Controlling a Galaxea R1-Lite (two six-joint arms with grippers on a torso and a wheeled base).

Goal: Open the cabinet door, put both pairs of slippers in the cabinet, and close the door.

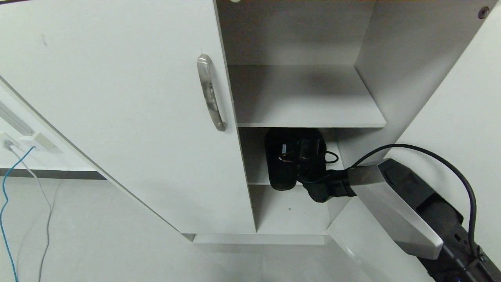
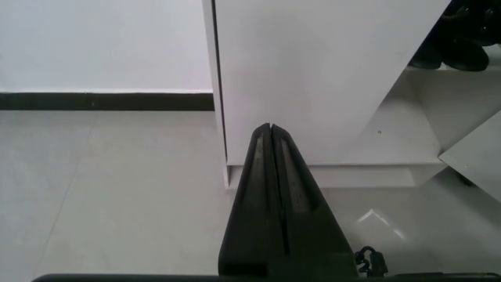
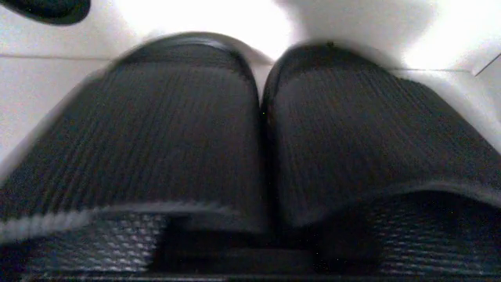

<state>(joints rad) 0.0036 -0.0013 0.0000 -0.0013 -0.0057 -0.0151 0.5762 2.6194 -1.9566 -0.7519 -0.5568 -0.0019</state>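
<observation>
A pair of black slippers (image 1: 280, 160) lies side by side on the cabinet's middle shelf, under the upper shelf (image 1: 305, 98). Their ribbed straps (image 3: 188, 133) sit right in front of the right wrist camera. My right gripper (image 1: 309, 158) is inside that compartment, against the slippers; it is partly open and opening. A dark shape (image 3: 43, 6) lies farther back in the right wrist view. My left gripper (image 2: 270, 133) is shut on nothing, low over the floor and pointing at the cabinet's base. The dark slippers (image 2: 462, 43) are also seen from there.
The cabinet's left door (image 1: 117, 98) is closed, with a metal handle (image 1: 210, 92). The right door (image 1: 462, 109) stands open beside my right arm. A blue cable (image 1: 6, 203) hangs from a wall socket at the left. Pale tiled floor (image 2: 109, 196) lies before the cabinet.
</observation>
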